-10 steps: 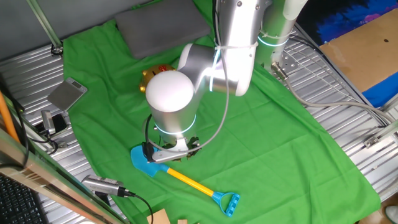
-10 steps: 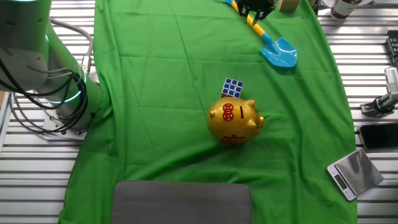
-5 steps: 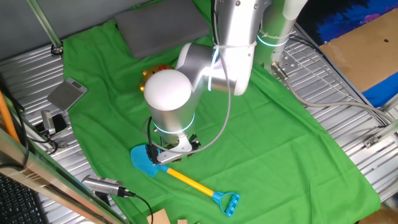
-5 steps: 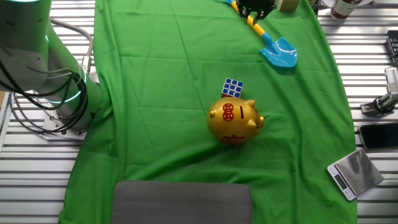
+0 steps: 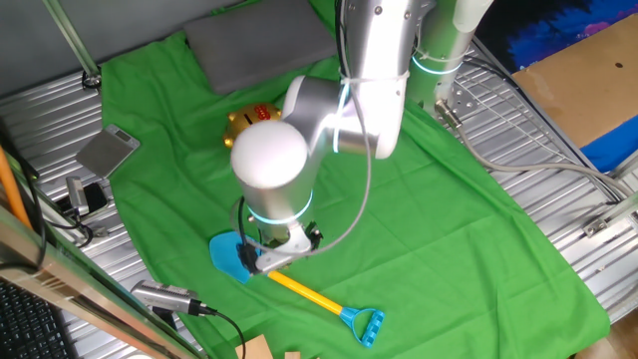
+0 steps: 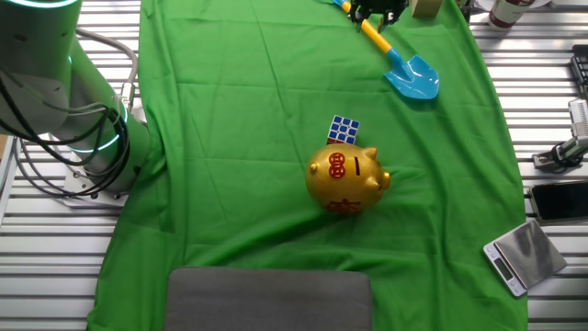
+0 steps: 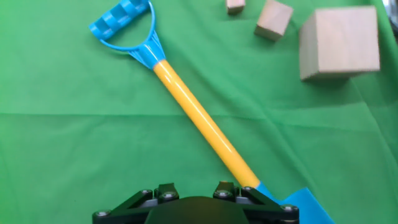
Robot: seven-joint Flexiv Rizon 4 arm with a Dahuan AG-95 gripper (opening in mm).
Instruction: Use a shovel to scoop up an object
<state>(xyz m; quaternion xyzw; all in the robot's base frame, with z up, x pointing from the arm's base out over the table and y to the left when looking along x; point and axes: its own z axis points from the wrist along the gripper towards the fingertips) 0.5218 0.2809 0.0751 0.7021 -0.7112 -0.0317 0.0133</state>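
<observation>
Shovel (image 5: 289, 285) lies flat on the green cloth (image 6: 257, 110) beneath the gripper (image 6: 378, 11), fingers parted; an off-centre grasp could roll the round yellow shaft away.

Your arm (image 5: 344, 110) reached down over the bench, wrist bent low, with the claw (image 5: 267, 249) pointing downward. Its jaws were parted.

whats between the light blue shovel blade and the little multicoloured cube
Only bare green cloth. The other fixed view shows nothing lying between the light blue shovel blade and the small multicoloured cube, which sits beside the gold piggy bank.
</observation>
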